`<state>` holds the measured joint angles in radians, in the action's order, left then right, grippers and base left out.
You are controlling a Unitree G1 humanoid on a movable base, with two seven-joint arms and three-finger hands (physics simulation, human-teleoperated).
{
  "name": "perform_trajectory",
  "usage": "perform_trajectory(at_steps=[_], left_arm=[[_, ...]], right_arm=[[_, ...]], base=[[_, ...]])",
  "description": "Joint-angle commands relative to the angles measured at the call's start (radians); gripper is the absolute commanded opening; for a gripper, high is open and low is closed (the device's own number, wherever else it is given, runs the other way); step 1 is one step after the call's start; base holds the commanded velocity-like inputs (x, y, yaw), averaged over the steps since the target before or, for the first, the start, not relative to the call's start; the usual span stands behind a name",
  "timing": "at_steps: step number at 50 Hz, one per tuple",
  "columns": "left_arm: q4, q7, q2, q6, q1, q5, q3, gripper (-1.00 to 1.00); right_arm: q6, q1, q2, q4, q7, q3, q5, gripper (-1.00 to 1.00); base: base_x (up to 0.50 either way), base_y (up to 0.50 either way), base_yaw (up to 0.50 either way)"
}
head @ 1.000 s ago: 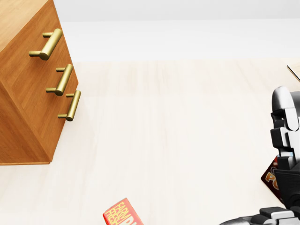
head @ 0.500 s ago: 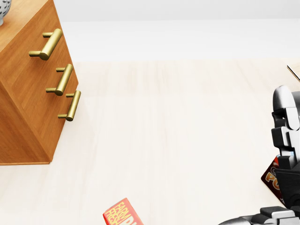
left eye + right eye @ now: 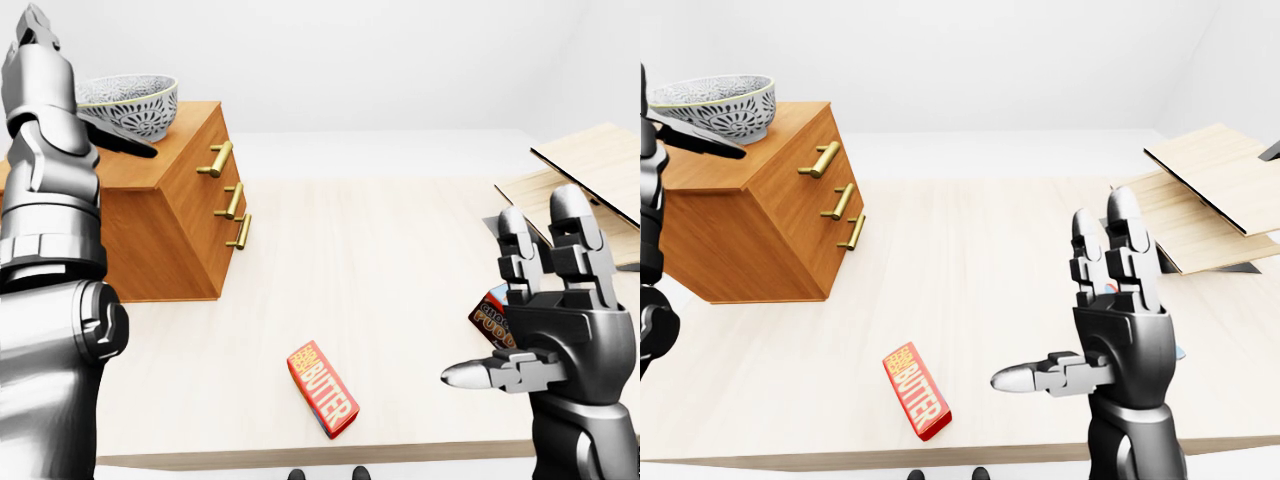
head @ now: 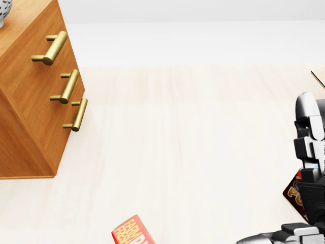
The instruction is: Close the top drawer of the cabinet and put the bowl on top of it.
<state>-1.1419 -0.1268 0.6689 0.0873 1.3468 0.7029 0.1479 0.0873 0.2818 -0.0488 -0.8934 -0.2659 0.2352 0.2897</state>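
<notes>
A patterned grey bowl [image 3: 128,104] stands upright on top of the wooden cabinet [image 3: 165,225] at the left-eye view's upper left. All three brass-handled drawers look pushed in, including the top drawer [image 3: 212,150]. My left hand [image 3: 70,95] is raised beside the bowl with its fingers upright. Its dark thumb reaches across the bowl's near side, and I cannot tell whether it touches. My right hand [image 3: 1070,310] hovers open over the table's right part, fingers up and thumb out, holding nothing.
A red butter box [image 3: 322,388] lies near the table's bottom edge. A dark chocolate pudding box lies partly behind my right hand. Pale wooden boards [image 3: 1210,190] are stacked at the right. In the head view the bowl's edge [image 4: 4,12] shows at the top left corner.
In the head view, the bowl's edge has come into the top left corner above the cabinet. My right hand has shifted slightly. The camera has not moved.
</notes>
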Motion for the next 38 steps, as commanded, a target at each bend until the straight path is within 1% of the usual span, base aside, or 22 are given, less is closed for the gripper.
perform_trajectory(at_steps=[1,3,4,8,9,14,16,18,19,22,23,24,27,28,29,31,32,34,35,36,37,38], left_arm=[[0.340,0.138,0.045,0.000,-0.077,-0.191,0.062,1.00],[0.448,0.182,0.048,0.000,-0.110,-0.234,0.073,1.00],[0.601,0.259,0.040,0.000,-0.150,-0.282,0.093,1.00],[0.851,0.355,0.019,0.000,-0.213,-0.409,0.118,1.00],[1.013,0.418,-0.003,0.000,-0.248,-0.458,0.118,1.00],[1.408,0.457,-0.040,0.000,-0.331,-0.576,0.137,1.00],[1.502,0.460,-0.051,0.000,-0.344,-0.617,0.138,1.00],[1.674,0.475,-0.098,0.000,-0.356,-0.696,0.151,1.00],[1.716,0.464,-0.097,0.000,-0.374,-0.702,0.136,1.00],[1.827,0.461,-0.136,0.000,-0.406,-0.757,0.134,1.00],[1.925,0.449,-0.183,0.000,-0.425,-0.785,0.138,1.00],[2.004,0.436,-0.218,0.000,-0.461,-0.804,0.125,1.00],[2.105,0.410,-0.309,0.000,-0.551,-0.847,0.089,1.00],[2.166,0.411,-0.392,0.000,-0.603,-0.898,0.086,1.00],[2.183,0.399,-0.422,0.000,-0.625,-0.931,0.082,1.00],[2.189,0.336,-0.462,0.000,-0.701,-1.031,0.054,1.00],[2.189,0.292,-0.462,0.000,-0.742,-1.082,0.034,1.00],[2.189,0.217,-0.466,0.000,-0.849,-1.166,-0.039,1.00],[2.189,0.200,-0.488,0.000,-0.914,-1.187,-0.087,1.00],[2.189,0.215,-0.470,0.000,-1.017,-1.124,-0.219,1.00],[2.189,0.239,-0.502,0.000,-1.061,-1.102,-0.245,1.00],[2.189,0.260,-0.517,0.000,-1.092,-1.076,-0.271,1.00]], right_arm=[[0.000,-0.009,0.003,0.017,0.006,-0.008,-0.009,1.00],[0.000,-0.007,0.004,0.017,0.006,-0.009,-0.008,1.00],[0.000,-0.003,0.003,0.013,0.005,-0.007,-0.005,1.00],[0.000,-0.001,0.002,0.013,0.005,-0.009,-0.006,1.00],[0.000,-0.001,0.001,0.018,0.006,-0.018,-0.015,1.00],[0.000,0.000,0.004,0.023,0.008,-0.022,-0.015,1.00],[0.000,-0.001,0.005,0.023,0.010,-0.022,-0.014,1.00],[0.000,0.003,0.004,0.022,0.009,-0.025,-0.016,1.00],[0.000,0.002,0.005,0.026,0.008,-0.026,-0.018,1.00],[0.000,0.002,0.005,0.027,0.009,-0.029,-0.018,1.00],[0.000,0.000,0.005,0.035,0.010,-0.035,-0.024,1.00],[0.000,-0.001,0.005,0.048,0.012,-0.044,-0.037,1.00],[0.000,-0.005,0.010,0.070,0.017,-0.056,-0.051,1.00],[0.000,-0.017,0.014,0.094,0.027,-0.064,-0.067,1.00],[0.000,-0.022,0.016,0.106,0.027,-0.069,-0.070,1.00],[0.000,-0.030,0.020,0.131,0.036,-0.081,-0.083,1.00],[0.000,-0.030,0.022,0.140,0.038,-0.089,-0.089,1.00],[0.000,-0.036,0.026,0.161,0.045,-0.099,-0.101,1.00],[0.000,-0.047,0.029,0.184,0.050,-0.104,-0.108,1.00],[0.000,-0.066,0.033,0.247,0.059,-0.120,-0.136,1.00],[0.000,-0.074,0.035,0.273,0.064,-0.127,-0.143,1.00],[0.000,-0.079,0.038,0.288,0.070,-0.134,-0.150,1.00]], base=[[0.00,0.00,0.00],[0.00,0.00,0.00],[0.00,0.00,0.00],[0.00,0.00,0.00],[0.00,0.00,0.00],[0.00,0.00,0.00],[0.00,0.00,0.00],[0.00,0.00,0.00],[0.00,0.00,0.00],[0.00,0.00,0.00],[0.00,0.00,0.00],[0.00,0.00,0.00],[0.00,0.00,0.00],[0.00,0.00,0.00],[0.00,0.00,0.00],[0.00,0.00,0.00],[0.00,0.00,0.00],[0.00,0.00,0.00],[0.00,0.00,0.00],[0.00,0.00,0.00],[0.00,0.00,0.00],[0.00,0.00,0.00]])
